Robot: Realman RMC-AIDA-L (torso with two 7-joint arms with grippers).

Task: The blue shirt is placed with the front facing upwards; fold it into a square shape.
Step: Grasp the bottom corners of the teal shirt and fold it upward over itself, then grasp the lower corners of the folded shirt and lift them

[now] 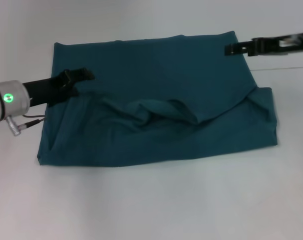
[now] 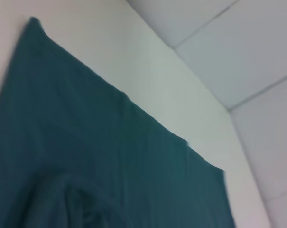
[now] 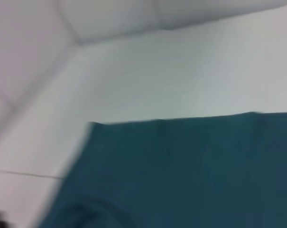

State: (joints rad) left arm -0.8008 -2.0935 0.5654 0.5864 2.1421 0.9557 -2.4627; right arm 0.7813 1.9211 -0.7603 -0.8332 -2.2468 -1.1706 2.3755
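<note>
No readable text, labels, brands or numbers in any view; the shirt (image 1: pixel 161 100) shows plain teal cloth, no lettering visible; only sign: a small green indicator light (image 1: pixel 9 98) on the left arm's silver cuff, symbol unreadable

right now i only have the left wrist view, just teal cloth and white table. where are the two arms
Observer: On the head view, the left gripper is over the left part of the blue shirt, near its far left corner.
Operator: and the right one
Observer: The right gripper is at the far right corner of the shirt, coming in from the right edge of the table.
Operator: is the shirt flat
Observer: No. It lies as a wide rectangle already folded over, with a bunched ridge of wrinkles across the middle and a lower layer sticking out at the right side.
Operator: any print showing
Observer: None; only plain teal fabric is visible.
</note>
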